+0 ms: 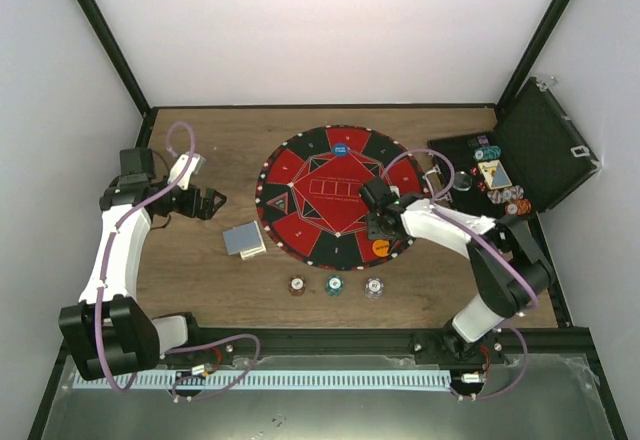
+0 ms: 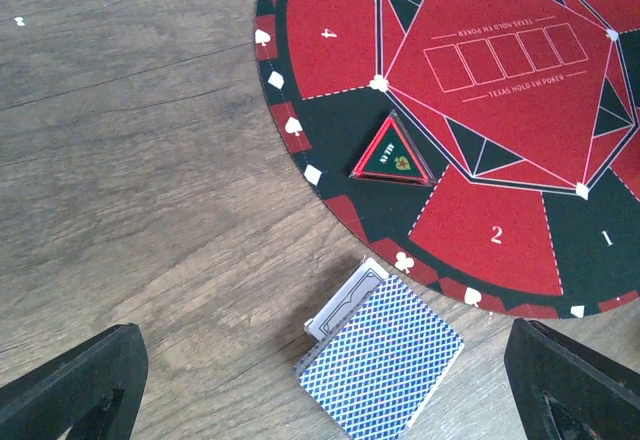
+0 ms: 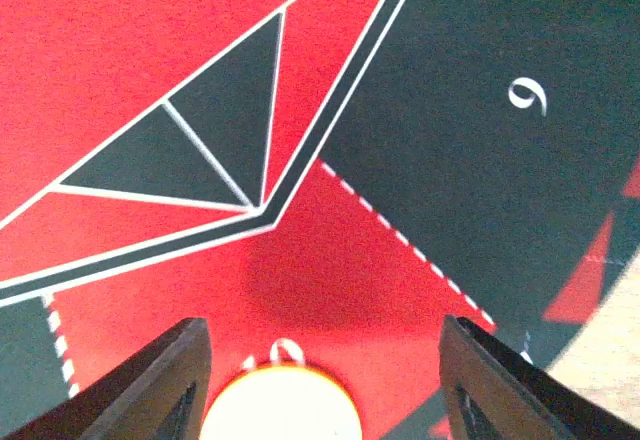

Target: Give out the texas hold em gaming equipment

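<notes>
Orange disc [image 3: 280, 412] lies between spread right jaws.

Deck [image 2: 385, 360] lies just before the left claw [image 2: 320, 385], mat [image 2: 330, 40] beyond it; a button [image 3: 280, 410] sits on the mat, before the right claw [image 3: 322, 360].

Open wood left of the mat [image 1: 300, 175], wide enough for a pass toward the back wall. Just off its lower-left rim, the card deck [image 1: 244, 239] in the way, near the parted left gripper [image 1: 213, 203]. Along the near side, brown chip stack [image 1: 297, 286], teal chip stack [image 1: 334, 285] and white chip stack [image 1: 374, 287] in a row, slim gaps between. Crowding at right: black case [image 1: 530, 140], right gripper [image 1: 378, 230] spread over the orange disc [image 1: 381, 248].
</notes>
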